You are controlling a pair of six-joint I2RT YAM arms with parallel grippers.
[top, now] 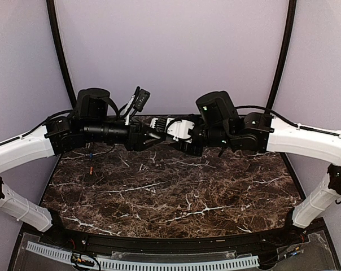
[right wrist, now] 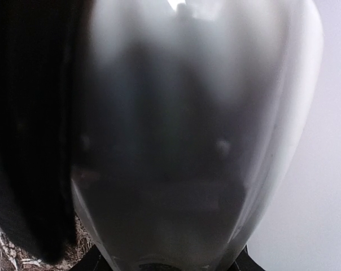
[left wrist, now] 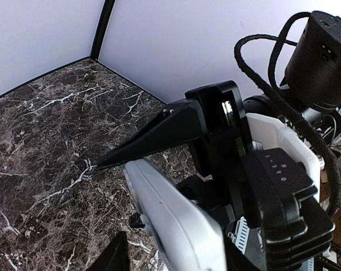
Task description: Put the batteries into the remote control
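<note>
Here the left gripper point(left wrist: 111, 197) straddles one end of the remote control point(left wrist: 176, 220), jaws half apart; whether they touch it I cannot tell. The remote hangs above the marble table point(top: 159, 197), long axis running arm to arm, other end clamped in the right gripper point(top: 169, 131).

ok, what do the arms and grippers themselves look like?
Left arm and right arm match: white tubular links, black cylindrical joint housings. Left gripper has tapering black fingers; right gripper has black fingers too. A braided black cable loops to the right wrist. Markings too small to read.
</note>
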